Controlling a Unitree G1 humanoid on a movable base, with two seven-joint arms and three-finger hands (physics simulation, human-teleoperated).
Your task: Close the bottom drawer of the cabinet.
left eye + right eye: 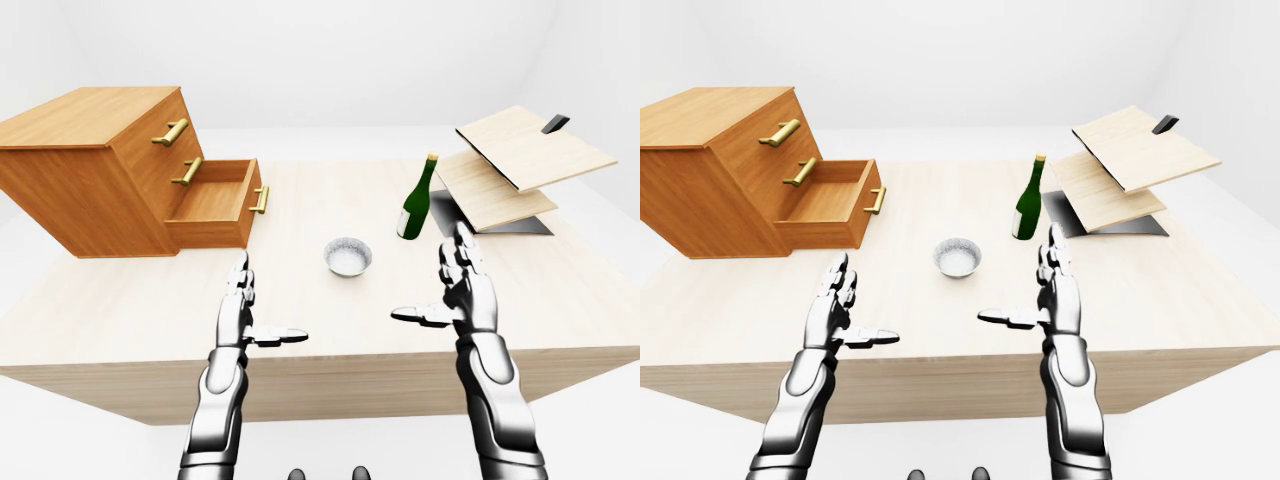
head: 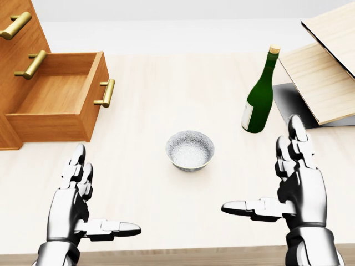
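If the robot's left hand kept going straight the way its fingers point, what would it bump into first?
Probably the open bottom drawer. The left hand points its fingers up the head view, roughly at the drawer's side wall, with only bare table between them. Depth is hard to judge, so it might pass just beside it.

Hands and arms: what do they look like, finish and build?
Both the left hand and right hand are glossy chrome-silver, each with four segmented fingers, a thumb and dark joint seams. Forearms are the same silver in bulky rounded segments. No cables, markings or sleeves visible.
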